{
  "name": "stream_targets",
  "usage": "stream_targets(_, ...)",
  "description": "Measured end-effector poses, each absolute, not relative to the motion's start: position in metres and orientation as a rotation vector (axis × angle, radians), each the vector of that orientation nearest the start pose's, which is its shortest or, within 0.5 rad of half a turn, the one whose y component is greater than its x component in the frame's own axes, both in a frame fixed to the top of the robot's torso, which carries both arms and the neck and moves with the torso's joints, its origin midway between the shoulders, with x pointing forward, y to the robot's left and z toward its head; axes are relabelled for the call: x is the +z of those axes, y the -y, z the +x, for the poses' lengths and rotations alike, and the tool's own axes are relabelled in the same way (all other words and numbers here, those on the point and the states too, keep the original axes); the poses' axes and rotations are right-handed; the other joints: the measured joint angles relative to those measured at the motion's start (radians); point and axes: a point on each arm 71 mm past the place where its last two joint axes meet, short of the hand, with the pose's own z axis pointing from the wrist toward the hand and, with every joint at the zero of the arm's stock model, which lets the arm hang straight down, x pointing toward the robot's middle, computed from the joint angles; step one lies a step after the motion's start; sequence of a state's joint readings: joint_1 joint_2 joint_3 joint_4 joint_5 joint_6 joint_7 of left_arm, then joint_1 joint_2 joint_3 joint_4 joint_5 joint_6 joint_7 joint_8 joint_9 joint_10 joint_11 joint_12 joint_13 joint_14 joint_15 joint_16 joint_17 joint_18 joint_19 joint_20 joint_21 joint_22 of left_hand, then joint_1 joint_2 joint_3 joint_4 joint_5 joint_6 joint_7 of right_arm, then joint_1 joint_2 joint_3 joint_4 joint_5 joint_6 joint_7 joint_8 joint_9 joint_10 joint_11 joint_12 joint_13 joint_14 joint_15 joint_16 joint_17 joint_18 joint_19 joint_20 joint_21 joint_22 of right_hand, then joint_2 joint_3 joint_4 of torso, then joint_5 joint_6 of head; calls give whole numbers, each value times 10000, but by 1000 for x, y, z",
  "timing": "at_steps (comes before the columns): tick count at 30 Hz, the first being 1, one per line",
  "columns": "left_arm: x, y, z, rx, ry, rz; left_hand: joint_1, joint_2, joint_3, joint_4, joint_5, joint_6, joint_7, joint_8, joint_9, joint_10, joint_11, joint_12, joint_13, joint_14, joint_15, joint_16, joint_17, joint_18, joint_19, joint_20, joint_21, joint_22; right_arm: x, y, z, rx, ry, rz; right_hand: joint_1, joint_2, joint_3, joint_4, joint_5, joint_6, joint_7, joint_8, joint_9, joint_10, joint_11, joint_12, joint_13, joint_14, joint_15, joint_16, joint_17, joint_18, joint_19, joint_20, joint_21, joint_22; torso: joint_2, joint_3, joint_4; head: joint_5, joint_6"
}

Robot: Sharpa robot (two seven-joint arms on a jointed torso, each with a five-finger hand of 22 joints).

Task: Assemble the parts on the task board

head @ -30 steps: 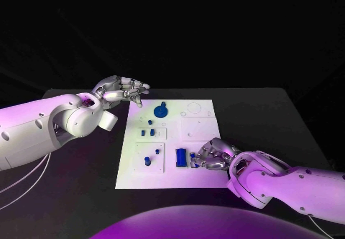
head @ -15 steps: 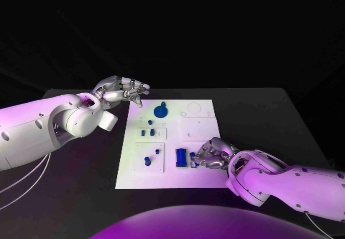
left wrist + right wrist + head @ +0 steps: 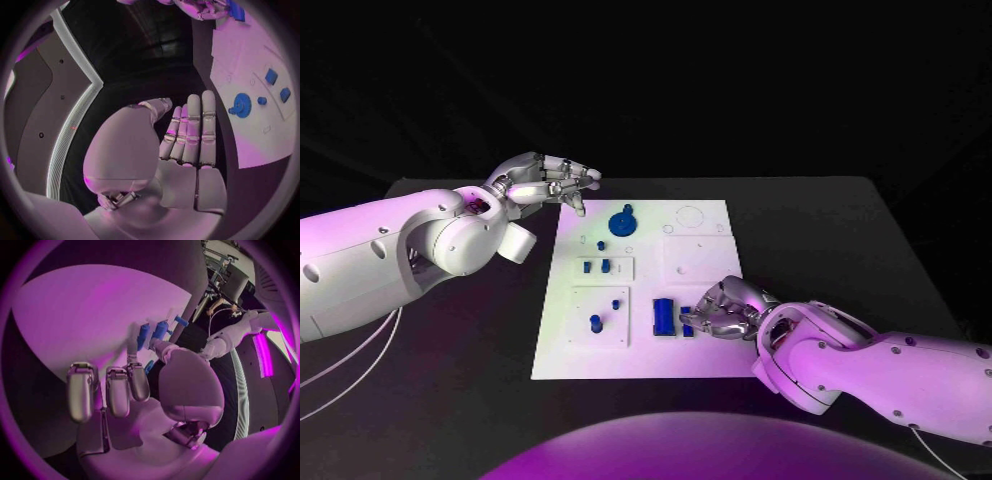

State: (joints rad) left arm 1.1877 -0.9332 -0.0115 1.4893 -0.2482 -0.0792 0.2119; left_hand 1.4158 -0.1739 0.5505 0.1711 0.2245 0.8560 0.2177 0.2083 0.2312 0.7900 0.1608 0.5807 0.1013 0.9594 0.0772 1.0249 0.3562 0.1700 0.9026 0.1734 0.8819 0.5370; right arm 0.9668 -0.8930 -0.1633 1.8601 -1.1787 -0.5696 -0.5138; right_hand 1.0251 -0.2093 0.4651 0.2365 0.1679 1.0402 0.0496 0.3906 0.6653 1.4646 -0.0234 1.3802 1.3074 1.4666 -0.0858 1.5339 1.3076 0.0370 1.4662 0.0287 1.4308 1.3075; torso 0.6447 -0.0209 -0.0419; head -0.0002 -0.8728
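The white task board [image 3: 589,360] lies mid-table. A round blue part [image 3: 623,222] sits at its far end, small blue pegs [image 3: 596,267] stand in its left plates, and a blue block [image 3: 664,317] stands near its right front. My right hand [image 3: 726,310] hovers over the board beside the block, and its thumb and a finger pinch a small blue part [image 3: 149,367]. My left hand [image 3: 545,185] hovers off the board's far left corner and holds nothing. In the left wrist view its fingers [image 3: 194,130] are straight and side by side, with the round blue part [image 3: 240,105] beyond them.
The black table [image 3: 819,230] reaches out on both sides of the board. Empty round and square outlines [image 3: 689,215] mark the board's far right. My left forearm [image 3: 401,250] hangs over the table's left side.
My right hand has shifted slightly left toward the blue block. The left hand has stayed still.
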Motion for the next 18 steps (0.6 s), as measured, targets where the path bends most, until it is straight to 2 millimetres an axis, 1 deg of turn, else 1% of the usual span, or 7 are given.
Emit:
stream_targets(2,-184,-249,488,-14612,-17073,-9158,0,0,0,0,0,0,0,0,0,0,0,0,-1,0,0,0,0,0,0,0,0,0,-294,163,345,6402,-20651,4608,-44,37,-85,35,0,0,0,1,9,0,0,0,0,0,0,0,0,0,0,0,0,0,-2,0,0,1,0)
stream_targets(3,-184,-249,488,-14611,-17074,-9158,0,0,0,0,0,0,0,0,0,0,0,0,0,0,0,0,0,0,0,0,0,1,-294,163,345,6417,-20653,4601,-83,-2,-136,86,0,0,0,1,10,0,0,0,0,0,0,0,0,0,0,0,0,0,-3,0,0,1,0)
stream_targets(6,-185,-249,488,-14611,-17077,-9159,0,0,0,0,0,0,0,0,0,0,0,0,0,0,0,0,0,-1,0,0,0,1,-293,163,344,6458,-20657,4578,-156,26,-337,287,0,0,0,0,4,0,0,0,-1,0,0,0,0,-1,0,0,0,-1,-5,1,-3,9,0)
stream_targets(8,-185,-249,488,-14611,-17079,-9159,0,0,0,0,0,0,0,0,0,0,0,0,0,0,0,0,0,-1,0,0,0,0,-292,163,344,6494,-20657,4561,-224,93,-518,411,0,0,0,-38,3,0,0,0,-1,0,0,0,0,0,0,0,0,-1,-6,2,-3,9,0)
stream_targets(10,-185,-249,488,-14610,-17081,-9160,0,0,0,0,0,0,0,0,0,0,0,0,0,0,0,0,0,-1,0,0,0,1,-292,163,343,6510,-20656,4549,-264,53,-595,464,0,0,0,-38,1,0,0,0,-1,0,0,0,0,0,0,0,0,-1,-6,5,-4,10,0)
stream_targets(14,-185,-249,488,-14606,-17083,-9162,0,0,0,0,0,0,0,0,0,0,0,0,1,0,0,0,0,0,0,0,0,1,-292,168,343,6439,-20653,4567,-264,53,-595,464,0,0,0,-38,0,0,0,0,-1,0,0,0,-1,0,0,0,0,-1,-6,5,-3,18,0)
stream_targets(18,-185,-250,488,-14599,-17083,-9166,0,0,0,0,0,0,0,0,0,0,0,0,1,0,0,0,0,0,0,0,0,1,-292,174,343,6370,-20651,4567,-149,59,-750,364,0,0,0,-38,17,0,0,0,-1,0,0,-1,-1,0,0,0,0,-1,-7,5,-6,33,0)
